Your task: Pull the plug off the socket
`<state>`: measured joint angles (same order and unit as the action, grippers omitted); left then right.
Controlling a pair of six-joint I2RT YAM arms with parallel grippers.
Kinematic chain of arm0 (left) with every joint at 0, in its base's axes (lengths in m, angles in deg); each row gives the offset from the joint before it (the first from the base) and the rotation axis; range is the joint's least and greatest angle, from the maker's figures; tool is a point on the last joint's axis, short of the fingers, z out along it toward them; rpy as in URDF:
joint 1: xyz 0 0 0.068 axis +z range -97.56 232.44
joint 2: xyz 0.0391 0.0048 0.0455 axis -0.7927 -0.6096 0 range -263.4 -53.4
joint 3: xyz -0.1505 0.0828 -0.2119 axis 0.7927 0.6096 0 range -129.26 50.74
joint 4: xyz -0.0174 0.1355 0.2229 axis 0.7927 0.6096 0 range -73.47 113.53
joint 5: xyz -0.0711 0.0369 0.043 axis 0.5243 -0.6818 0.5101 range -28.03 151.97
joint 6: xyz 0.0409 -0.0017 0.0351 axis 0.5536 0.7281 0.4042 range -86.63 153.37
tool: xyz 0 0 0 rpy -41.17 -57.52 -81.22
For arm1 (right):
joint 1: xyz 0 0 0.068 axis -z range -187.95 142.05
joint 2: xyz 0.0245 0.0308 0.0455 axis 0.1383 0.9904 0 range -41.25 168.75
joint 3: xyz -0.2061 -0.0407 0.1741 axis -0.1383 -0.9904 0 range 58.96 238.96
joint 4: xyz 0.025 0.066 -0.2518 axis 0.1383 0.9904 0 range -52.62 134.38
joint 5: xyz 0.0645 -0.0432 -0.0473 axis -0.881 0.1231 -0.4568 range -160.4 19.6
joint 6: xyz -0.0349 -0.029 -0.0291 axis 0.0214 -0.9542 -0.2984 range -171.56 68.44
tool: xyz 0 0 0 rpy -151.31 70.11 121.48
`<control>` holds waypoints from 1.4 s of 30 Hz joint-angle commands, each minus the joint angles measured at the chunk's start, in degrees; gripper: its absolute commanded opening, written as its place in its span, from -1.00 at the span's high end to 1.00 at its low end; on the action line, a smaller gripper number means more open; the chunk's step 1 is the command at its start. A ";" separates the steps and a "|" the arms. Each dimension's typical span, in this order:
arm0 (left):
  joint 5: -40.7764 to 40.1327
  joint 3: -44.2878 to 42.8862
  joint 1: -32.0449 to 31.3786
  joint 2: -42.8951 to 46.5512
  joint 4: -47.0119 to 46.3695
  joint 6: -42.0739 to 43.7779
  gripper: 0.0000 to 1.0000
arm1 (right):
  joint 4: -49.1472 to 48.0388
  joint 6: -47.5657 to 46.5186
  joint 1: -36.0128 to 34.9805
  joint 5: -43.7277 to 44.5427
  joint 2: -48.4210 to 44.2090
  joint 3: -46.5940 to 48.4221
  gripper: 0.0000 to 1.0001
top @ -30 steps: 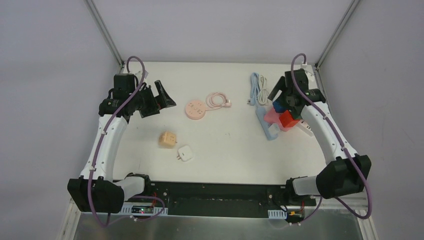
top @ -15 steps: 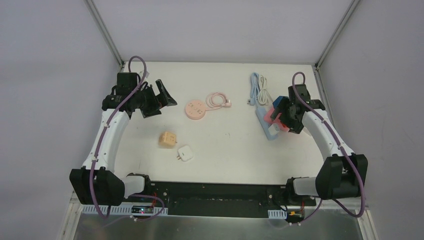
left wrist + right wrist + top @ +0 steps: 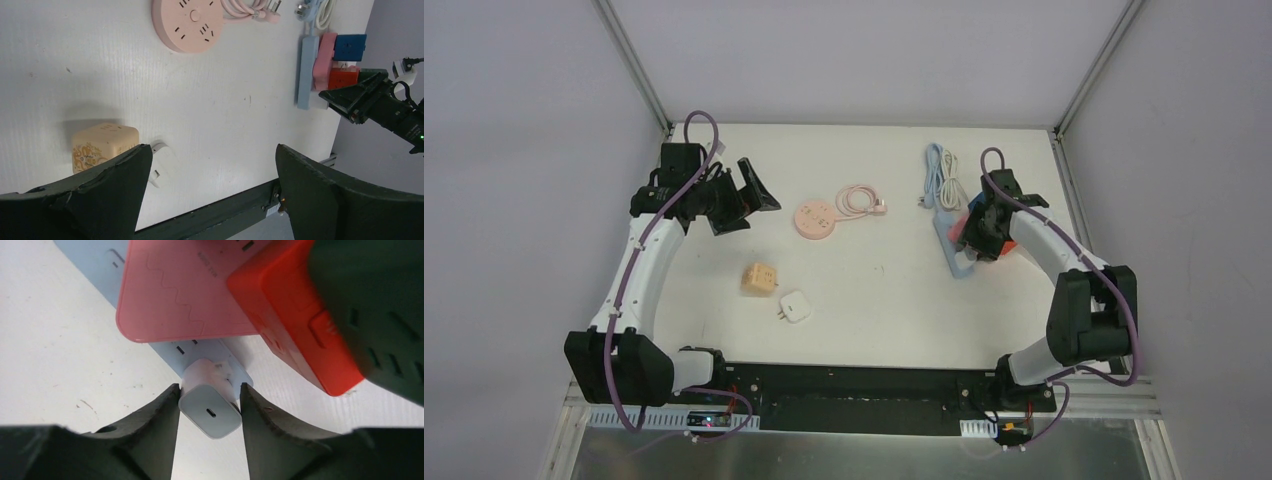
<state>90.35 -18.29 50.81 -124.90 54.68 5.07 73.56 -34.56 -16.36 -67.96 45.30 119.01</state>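
**Top external view.** The right gripper (image 3: 977, 233) is down on the blue power strip (image 3: 965, 266), which lies right of centre on the worktop (image 3: 884, 300), about midway between the far and near edges. The plug itself is hidden under the gripper here. The left gripper (image 3: 749, 195) hangs near the far left corner, spread wide and carrying nothing. Open worktop lies between the strip and the near edge.

**Left wrist view.** The left gripper (image 3: 210, 200) is fully spread, nothing between its fingers. Below it lie a beige cube adapter (image 3: 102, 145) and a white adapter (image 3: 162, 165); a round pink socket (image 3: 190, 22) is farther off. All are well apart from the strip.

**Right wrist view.** The white plug (image 3: 210, 412) is seated in the near end of the strip, beside a pink block (image 3: 185, 290) and a red block (image 3: 290, 325). The right gripper's fingers (image 3: 155, 415) are closing in on both sides of the plug. Judged step: grip being made, extraction not yet done. The next move calls for a straight pull along the plug's axis, away from the strip; the strip is unrestrained and may drag along.
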 commanded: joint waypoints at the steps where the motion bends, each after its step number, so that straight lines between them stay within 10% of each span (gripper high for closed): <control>1: 1.53 -0.91 -1.45 1.32 -2.24 -1.76 -0.93 | -3.53 2.11 -4.92 -1.61 0.71 -0.38 0.12; 12: -0.93 1.05 -5.06 -0.99 -1.87 -1.89 -0.92 | -4.94 10.15 -21.02 0.35 4.41 1.73 0.15; 19: -1.10 -0.92 -8.36 -4.54 -2.75 -2.81 -0.88 | -0.15 13.09 -22.13 5.94 0.77 6.95 -0.74; 32: -1.23 -2.33 -10.36 -7.23 -4.35 -4.36 -0.88 | 8.38 10.88 -10.09 27.12 -18.32 11.75 -0.99; 42: -1.07 -3.97 -11.62 -8.97 -4.11 -4.66 -0.88 | 4.59 8.98 -0.47 9.04 -16.63 1.95 -0.99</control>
<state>89.80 -19.30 39.99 -133.77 51.32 0.85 79.22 -24.68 -17.56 -51.00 27.03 123.77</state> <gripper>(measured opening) 0.944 0.994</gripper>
